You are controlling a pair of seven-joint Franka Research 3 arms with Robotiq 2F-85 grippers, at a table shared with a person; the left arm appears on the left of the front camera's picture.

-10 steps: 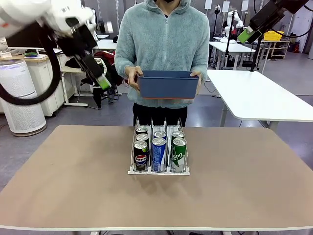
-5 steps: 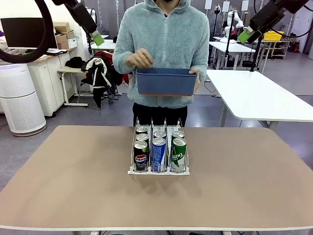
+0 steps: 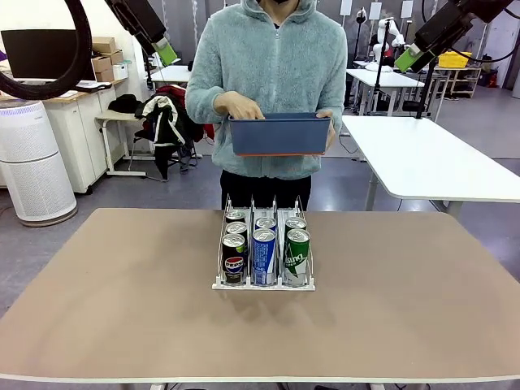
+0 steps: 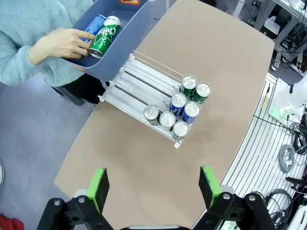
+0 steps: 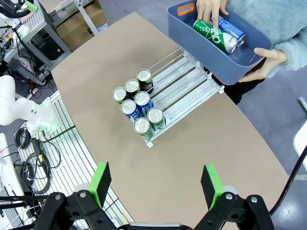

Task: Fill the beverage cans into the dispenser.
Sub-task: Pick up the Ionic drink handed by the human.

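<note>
Brown table [image 3: 122,317] holds the dispenser [image 4: 141,84] in its middle, closer to the far edge. Seven beverage cans [image 3: 263,257] stand packed at its near end. A black one is first in the left lane, a blue one in the middle, a green one on the right. Past the far edge a person holds a dark-blue bin [image 3: 280,135] in the air. One hand [image 4: 64,43] reaches inside and touches a green can [image 4: 106,36] lying next to a blue can [image 4: 93,28]. High above the table, the left gripper [image 4: 153,184] and the right gripper [image 5: 156,184] both hang with fingers wide apart, holding nothing.
</note>
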